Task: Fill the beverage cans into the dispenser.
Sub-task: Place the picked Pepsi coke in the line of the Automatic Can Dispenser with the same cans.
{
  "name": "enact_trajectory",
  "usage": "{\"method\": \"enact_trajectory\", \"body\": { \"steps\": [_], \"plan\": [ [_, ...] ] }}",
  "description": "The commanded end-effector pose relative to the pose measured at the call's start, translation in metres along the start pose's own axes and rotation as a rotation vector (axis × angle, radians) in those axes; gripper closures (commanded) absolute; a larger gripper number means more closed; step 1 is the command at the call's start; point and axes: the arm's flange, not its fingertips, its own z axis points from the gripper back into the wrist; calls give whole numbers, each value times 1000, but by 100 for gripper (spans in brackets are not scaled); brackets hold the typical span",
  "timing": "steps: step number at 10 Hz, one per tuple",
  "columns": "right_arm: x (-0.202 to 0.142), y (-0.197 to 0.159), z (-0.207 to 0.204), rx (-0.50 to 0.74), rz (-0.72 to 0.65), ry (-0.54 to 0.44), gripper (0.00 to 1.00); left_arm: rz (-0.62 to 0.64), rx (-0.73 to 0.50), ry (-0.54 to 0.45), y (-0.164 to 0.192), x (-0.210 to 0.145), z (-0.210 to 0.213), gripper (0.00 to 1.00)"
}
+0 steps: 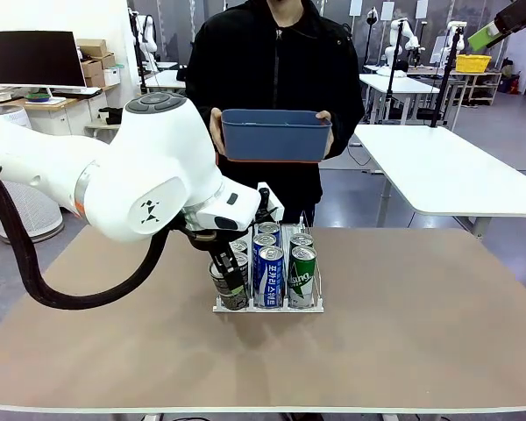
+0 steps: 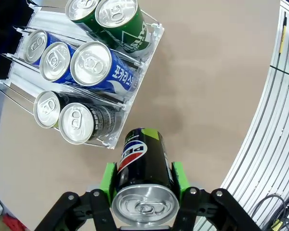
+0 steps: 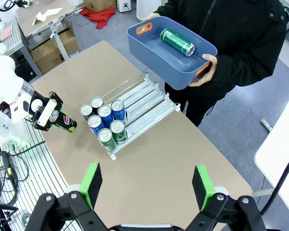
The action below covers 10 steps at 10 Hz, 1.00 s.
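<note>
Left gripper is clamped on a slim black aluminium can with a silver top, held low before the left lane of the small white wire-divided dispenser. A person behind it holds a dark blue plastic bin. Left wrist view: green pads pinch the can just short of the rack's front lip, and seven racked cans fill the lanes. Right wrist view: right gripper gapes wide with nothing in it, and a green can lies in the bin.

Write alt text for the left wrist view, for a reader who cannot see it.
The left gripper clamps a black can between green pads, top towards the camera, over the tan table just outside the clear front lip of the dispenser. The dispenser holds seven: two green cans, three blue cans, two black-grey cans.
</note>
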Motion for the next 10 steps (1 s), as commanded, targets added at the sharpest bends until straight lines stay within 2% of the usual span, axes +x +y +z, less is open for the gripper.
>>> {"method": "enact_trajectory", "body": {
  "steps": [1,4,10],
  "plan": [
    [-1,0,-1,4,-1,1,0,-5,6,-6,-4,1,3,42],
    [-1,0,-1,4,-1,1,0,-2,2,-6,8,-4,-5,42],
    [-1,0,-1,4,-1,1,0,31,97,-39,41,-5,-23,42]
  ]
}}
